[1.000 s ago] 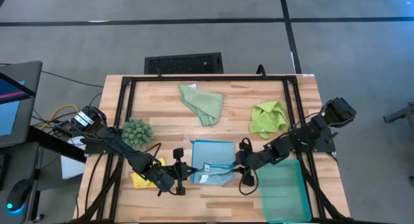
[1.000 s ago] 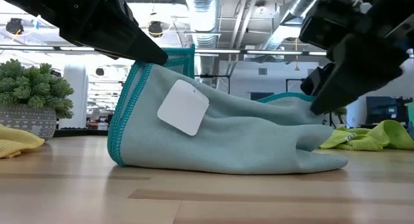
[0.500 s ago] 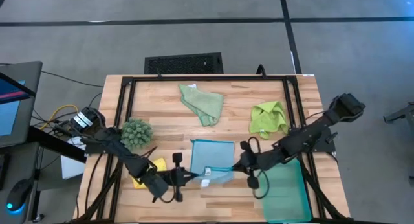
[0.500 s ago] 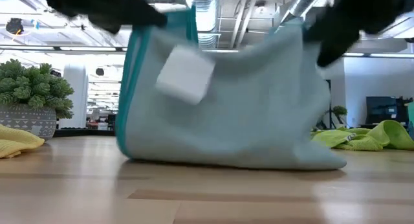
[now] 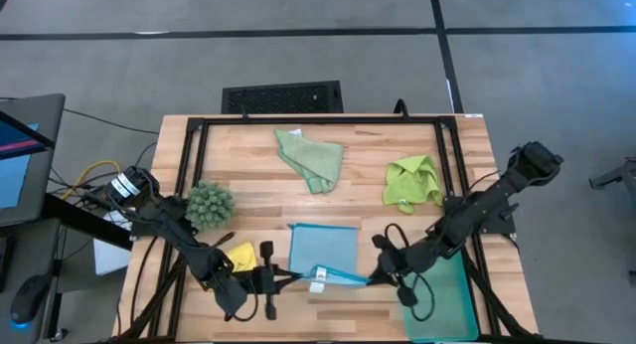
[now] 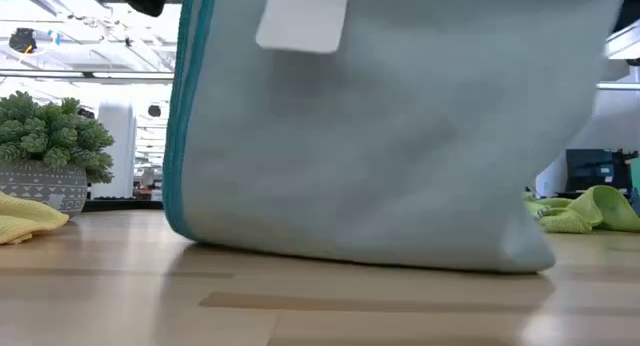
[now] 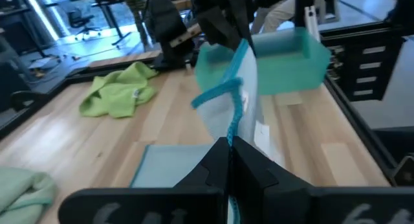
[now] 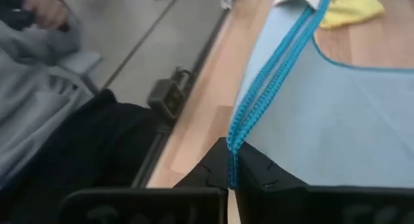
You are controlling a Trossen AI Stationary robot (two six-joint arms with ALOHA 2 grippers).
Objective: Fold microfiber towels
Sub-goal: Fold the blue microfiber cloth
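The light blue towel (image 5: 324,249) lies in the table's near middle, its far part flat on the wood and its near edge lifted. My left gripper (image 5: 286,276) is shut on that edge's left corner, my right gripper (image 5: 374,276) on its right corner. In the low view the towel (image 6: 380,136) stands as a sheet with a white label (image 6: 303,18) near the top. A yellow towel (image 5: 241,257) lies crumpled beside the left arm. A sage green towel (image 5: 310,157) and a lime green towel (image 5: 412,182) lie at the far side. My left gripper pinches the towel's teal-stitched edge (image 7: 234,130) at the near left corner between its two shut fingers, coming nearly level from the table's left. The corner is lifted clear. The edge runs on toward the other gripper. My right gripper pinches the teal-stitched edge (image 8: 237,136) at the near right corner between its two shut fingers, slanting down from the table's right. Two stitched edges lie together there. The corner is lifted, and the cloth falls away to the table.
A teal tray (image 5: 444,302) stands at the near right, under the right arm. A small potted plant (image 5: 209,203) stands at the left. A black frame (image 5: 189,165) rims the table. A seated person (image 8: 45,49) shows beyond the near edge.
My right gripper has taken hold of the blue towel's near right corner. Both grippers have risen and drawn toward the table's near edge. The towel's near edge, slumped on the right a second ago, now stands lifted between them; its far part stays on the table.
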